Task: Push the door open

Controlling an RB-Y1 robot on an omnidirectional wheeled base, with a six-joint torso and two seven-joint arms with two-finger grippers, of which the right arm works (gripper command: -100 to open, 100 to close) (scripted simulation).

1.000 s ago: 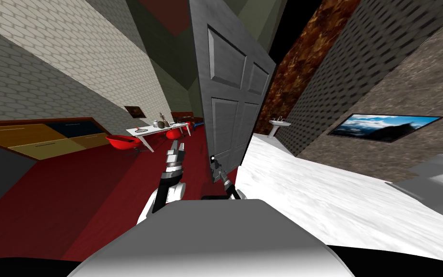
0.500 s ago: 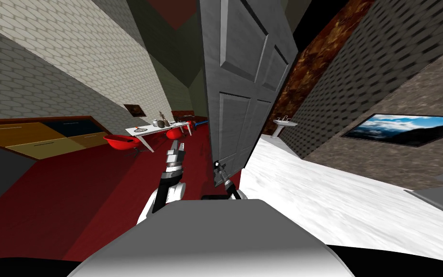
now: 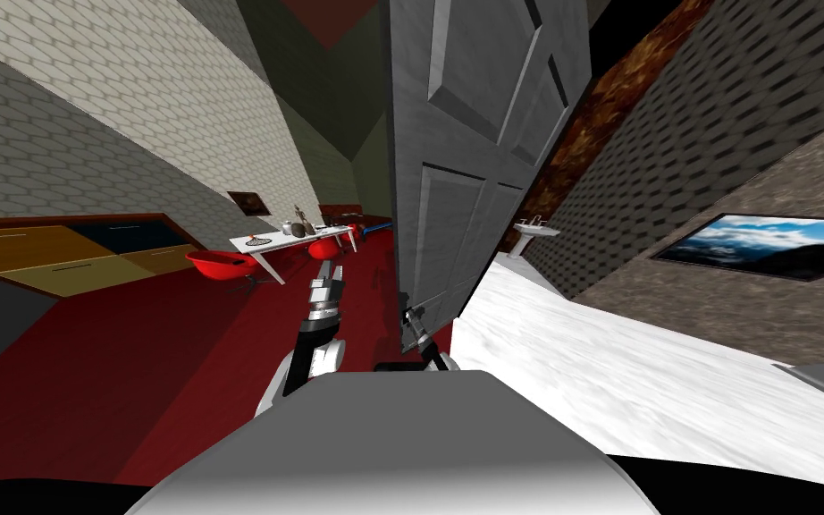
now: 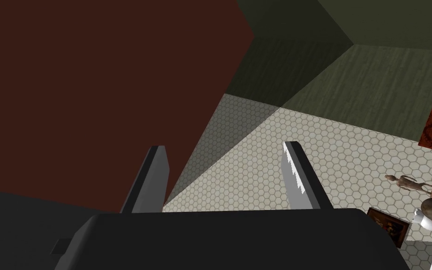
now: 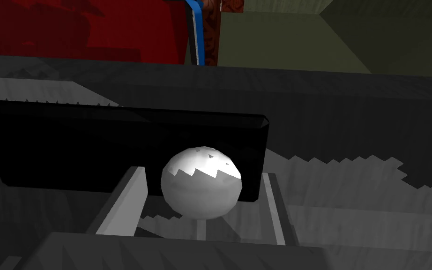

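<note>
A tall grey panelled door stands ajar straight ahead, its free edge toward me. In the right wrist view its round pale knob sits on a black plate. My right gripper is open, with one finger on either side of the knob and a gap left on both sides. The head view shows that gripper low against the door's edge. My left gripper is held up to the left of the door, away from it. Its fingers are open and hold nothing.
A white table with vases and red chairs stands far left on the red floor. Wooden drawers line the left wall. Right of the door are a white floor, a pedestal sink and a framed landscape.
The door looms larger and its face shows wider and further right. I have crept forward, the right wall's picture sliding right. My right gripper stays at the knob.
</note>
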